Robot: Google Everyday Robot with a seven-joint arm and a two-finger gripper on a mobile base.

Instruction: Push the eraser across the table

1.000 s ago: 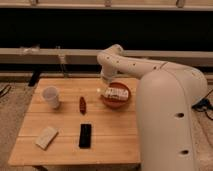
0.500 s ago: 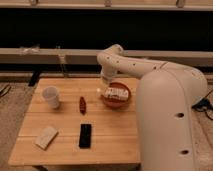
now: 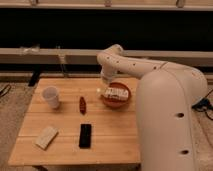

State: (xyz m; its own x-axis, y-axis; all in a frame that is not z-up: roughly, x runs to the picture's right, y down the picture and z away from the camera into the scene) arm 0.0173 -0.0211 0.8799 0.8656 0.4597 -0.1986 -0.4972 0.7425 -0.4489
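Note:
The eraser [image 3: 85,135] is a flat black block lying on the light-wood slatted table [image 3: 60,117], near the front middle, its long side running front to back. The white arm reaches over the table from the right. My gripper [image 3: 103,88] hangs at the arm's end over the back middle of the table, just left of a brown bowl, well behind the eraser and apart from it.
A white cup [image 3: 51,96] stands at the left. A small dark-red object [image 3: 82,104] lies in the middle. A pale beige block [image 3: 46,137] lies at the front left. A brown bowl [image 3: 116,94] holding a packet sits at the right. The arm's white body [image 3: 170,120] covers the table's right side.

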